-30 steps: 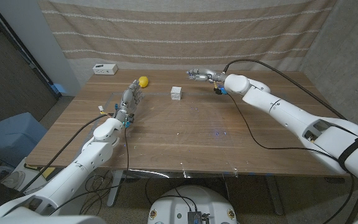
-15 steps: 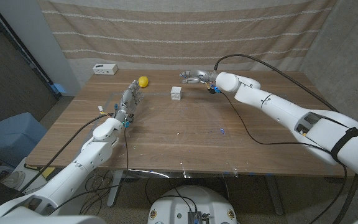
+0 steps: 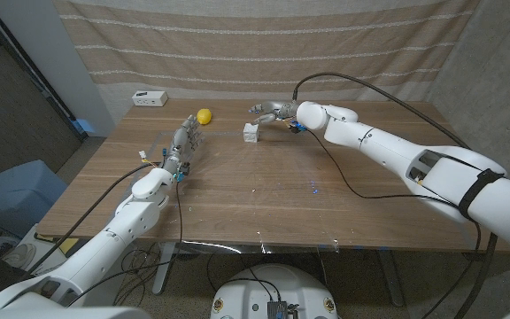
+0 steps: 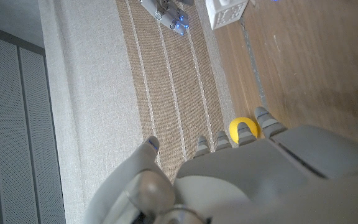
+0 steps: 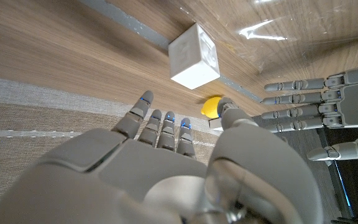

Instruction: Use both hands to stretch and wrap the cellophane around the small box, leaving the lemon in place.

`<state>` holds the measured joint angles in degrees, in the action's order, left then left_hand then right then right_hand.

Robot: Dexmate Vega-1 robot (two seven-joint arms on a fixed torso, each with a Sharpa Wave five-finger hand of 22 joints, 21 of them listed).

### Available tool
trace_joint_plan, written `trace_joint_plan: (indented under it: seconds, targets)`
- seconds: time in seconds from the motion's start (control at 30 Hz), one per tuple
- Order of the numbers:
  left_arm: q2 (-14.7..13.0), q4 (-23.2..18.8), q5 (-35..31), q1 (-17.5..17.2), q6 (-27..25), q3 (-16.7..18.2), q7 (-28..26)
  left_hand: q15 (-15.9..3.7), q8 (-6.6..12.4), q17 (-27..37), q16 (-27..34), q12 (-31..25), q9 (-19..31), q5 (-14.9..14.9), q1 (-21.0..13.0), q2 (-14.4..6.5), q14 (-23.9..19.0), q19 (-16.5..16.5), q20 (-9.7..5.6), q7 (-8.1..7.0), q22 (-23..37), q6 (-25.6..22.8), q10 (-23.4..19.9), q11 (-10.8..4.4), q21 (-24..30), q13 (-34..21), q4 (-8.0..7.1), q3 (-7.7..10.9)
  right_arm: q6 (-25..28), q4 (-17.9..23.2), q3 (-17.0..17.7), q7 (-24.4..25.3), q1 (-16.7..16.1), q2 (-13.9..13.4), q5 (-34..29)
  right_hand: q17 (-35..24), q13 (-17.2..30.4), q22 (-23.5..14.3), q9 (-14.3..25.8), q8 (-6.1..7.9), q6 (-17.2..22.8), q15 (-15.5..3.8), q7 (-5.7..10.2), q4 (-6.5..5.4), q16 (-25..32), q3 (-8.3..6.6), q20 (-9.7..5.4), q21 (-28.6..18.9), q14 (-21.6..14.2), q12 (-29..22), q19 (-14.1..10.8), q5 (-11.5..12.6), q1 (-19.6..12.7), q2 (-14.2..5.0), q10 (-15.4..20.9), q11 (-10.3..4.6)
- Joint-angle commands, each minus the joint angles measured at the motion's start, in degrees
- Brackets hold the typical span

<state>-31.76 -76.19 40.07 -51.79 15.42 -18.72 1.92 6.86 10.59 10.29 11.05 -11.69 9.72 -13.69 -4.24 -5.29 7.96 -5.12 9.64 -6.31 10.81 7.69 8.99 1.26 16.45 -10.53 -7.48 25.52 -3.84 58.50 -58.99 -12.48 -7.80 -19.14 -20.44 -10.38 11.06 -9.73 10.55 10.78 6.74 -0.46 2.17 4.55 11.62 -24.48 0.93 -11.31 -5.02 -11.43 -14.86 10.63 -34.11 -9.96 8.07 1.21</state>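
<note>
The small white box stands on the wooden table, at the far edge of a clear cellophane sheet that lies spread toward the front edge. The yellow lemon sits behind and to the left of the box. My right hand hovers just behind and right of the box, fingers apart, holding nothing. My left hand stands near the sheet's left edge, fingers extended toward the lemon, empty. The right wrist view has the box, the lemon and my left hand.
A white device lies at the table's back left corner. A striped curtain hangs behind the table. A blue bin stands on the floor to the left. The left wrist view takes in the lemon and the box.
My right hand has moved left along the back of the table and come close to the box. The left arm, box and lemon have not moved.
</note>
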Motion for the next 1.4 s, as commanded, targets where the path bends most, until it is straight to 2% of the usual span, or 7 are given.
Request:
trace_joint_plan:
  seconds: [0.03, 0.7, 0.87, 1.0, 1.1, 1.27, 1.4]
  targets:
    - [-0.16, 0.00, 0.15, 0.05, -0.85, 0.15, -0.67, -0.21, -0.02, 0.16, -0.23, -0.36, 0.34, 0.21, 0.48, -0.14, -0.27, 0.48, 0.21, -0.15, 0.25, -0.24, 0.02, 0.10, -0.22, -0.30, -0.09, -0.27, -2.56, -7.96, -3.37, -0.65, 3.41, 4.11, -1.96, -0.19, 0.08, -0.16, 0.09, -0.06, -0.48, -0.48, 0.24, 0.31, -0.02, -0.07, -0.42, -0.18, -0.03, 0.20, -0.32, 0.10, -0.72, -0.06, 0.14, -0.52]
    - [-0.71, -1.04, 0.13, -0.43, -2.13, 0.37, -1.91, -0.14, -0.06, 0.17, -0.29, -0.29, 0.34, 0.13, 0.52, -0.28, -0.34, 0.75, 0.19, -0.18, 0.31, -0.20, -0.18, 0.10, -0.91, -0.32, -0.10, -0.43, -8.88, -36.96, -12.20, 5.72, 10.69, 18.77, -1.24, -0.03, 0.07, -0.13, 0.15, -0.26, -3.37, -0.79, -0.28, 2.72, 0.05, 0.05, -0.04, -0.49, -0.91, 0.31, -1.95, -0.32, -3.65, 0.72, -0.82, -0.78]
    - [-0.67, -0.70, 0.18, -0.14, -2.15, 0.30, -1.57, -0.04, -0.06, 0.16, -0.18, -0.27, 0.34, 0.11, 0.51, -0.32, -0.75, 0.95, 0.19, -0.19, 0.32, -0.18, -0.17, 0.20, -1.01, -0.32, -0.09, -0.46, -8.07, -37.43, -15.85, 10.04, 10.70, 19.00, 0.26, -0.27, 0.16, -0.22, 0.12, 0.24, -3.08, -1.98, 2.95, 4.66, 1.30, -0.92, 0.05, -1.09, -5.53, -1.04, -4.90, -0.33, -8.43, 0.29, 2.80, -1.10]
    - [-0.68, -0.53, 0.13, 0.05, -2.22, 0.25, -1.47, 0.08, -0.09, 0.17, -0.15, -0.27, 0.34, 0.09, 0.50, -0.34, -0.95, 1.12, 0.29, -0.30, 0.33, -0.11, -0.23, -0.04, -1.08, -0.33, -0.09, -0.49, -10.01, -37.32, -17.51, 13.70, 10.54, 18.25, 0.83, -3.72, 0.82, -1.31, 0.15, 2.76, 7.41, -7.94, 8.46, 3.69, 9.23, -1.97, -2.56, -5.94, -21.27, -3.31, -17.71, -0.31, -15.52, -1.03, 12.56, -2.16]
    - [-0.67, -0.35, 0.18, 0.23, -2.30, 0.18, -1.21, 0.12, -0.07, 0.18, -0.12, -0.32, 0.34, 0.07, 0.51, -0.37, -1.18, 1.22, 0.35, -0.28, 0.33, -0.12, -0.38, 0.34, -1.18, -0.34, -0.11, -0.52, -11.80, -37.27, -17.99, 16.75, 10.18, 17.56, 1.07, -8.42, 1.21, -2.19, 0.16, 4.26, 15.87, -10.15, 9.18, 3.12, 15.57, -2.24, -3.65, -8.65, -28.25, -4.35, -21.28, -0.27, -19.08, -1.36, 17.48, -3.18]
    - [-0.66, -0.25, 0.13, 0.41, -2.43, 0.09, -1.15, 0.14, -0.02, 0.18, -0.03, -0.26, 0.34, 0.07, 0.51, -0.39, -1.54, 1.47, 0.41, -0.32, 0.34, -0.25, -0.25, 0.28, -1.18, -0.34, -0.12, -0.54, -14.73, -36.99, -18.59, 23.10, 9.45, 16.42, 0.30, -14.81, 3.20, -3.82, 0.39, 6.57, 30.28, -12.03, 3.42, 2.93, 23.42, -3.51, -4.39, -13.97, -41.09, -10.29, -24.97, -0.32, -24.71, -1.31, 30.21, -3.40]
    - [-0.61, -0.23, 0.12, 0.52, -2.46, 0.00, -1.02, 0.14, -0.03, 0.19, -0.09, -0.25, 0.34, 0.05, 0.49, -0.38, -1.66, 1.55, 0.48, -0.34, 0.34, -0.28, -0.27, -0.05, -1.32, -0.33, -0.10, -0.57, -17.37, -36.77, -18.31, 28.83, 8.68, 15.39, -0.34, -19.09, 6.51, -4.85, 0.94, 8.07, 40.39, -12.13, 1.83, 3.19, 26.46, -3.80, -4.50, -17.39, -48.09, -17.80, -24.35, -0.42, -28.67, -1.09, 41.12, -2.72]
